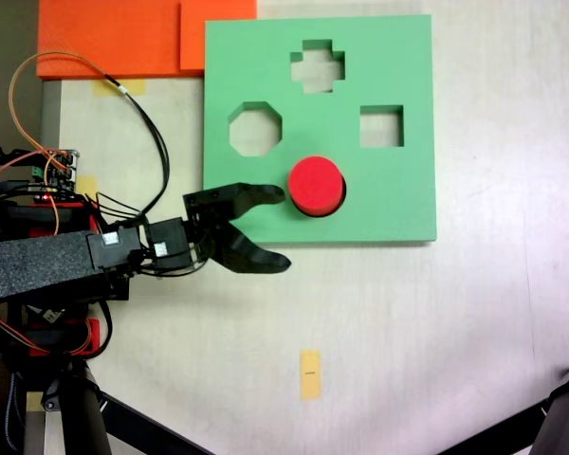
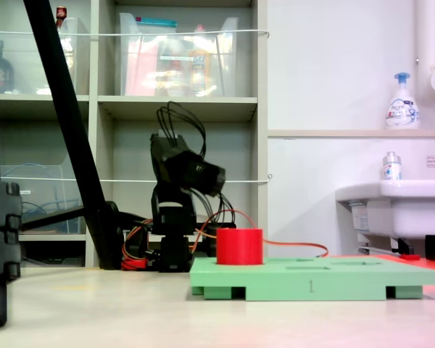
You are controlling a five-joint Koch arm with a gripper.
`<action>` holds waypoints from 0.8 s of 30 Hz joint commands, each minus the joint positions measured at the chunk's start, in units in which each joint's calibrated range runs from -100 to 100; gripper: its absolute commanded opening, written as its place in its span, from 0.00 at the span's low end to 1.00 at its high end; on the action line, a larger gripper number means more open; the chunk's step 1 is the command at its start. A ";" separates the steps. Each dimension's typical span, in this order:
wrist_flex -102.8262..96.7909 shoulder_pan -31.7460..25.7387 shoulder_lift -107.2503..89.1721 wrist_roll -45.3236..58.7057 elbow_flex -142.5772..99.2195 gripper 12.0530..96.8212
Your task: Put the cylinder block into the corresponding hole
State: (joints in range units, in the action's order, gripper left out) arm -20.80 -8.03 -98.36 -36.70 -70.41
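The cylinder block (image 1: 316, 185) sits in the corresponding hole (image 1: 334, 208) near the green board's (image 1: 408, 95) bottom edge, standing proud. The gripper (image 1: 283, 227), jaws apart, could clip it.

The red foam cylinder block (image 1: 317, 185) hides nearly all of the circular cutout beneath it. Orange foam sheets (image 1: 114, 38) are cut off by the top edge.

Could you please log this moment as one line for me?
tool: open, empty | cylinder block: in round hole, protruding | green board: flat on table
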 commanded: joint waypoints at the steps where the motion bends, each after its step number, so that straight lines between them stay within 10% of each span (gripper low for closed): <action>1: 3.42 1.51 -1.64 7.23 3.91 0.48; 24: -6.79 9.38 -1.64 40.88 -29.59 0.45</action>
State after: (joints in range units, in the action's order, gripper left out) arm -26.97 1.54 -98.22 3.83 -98.33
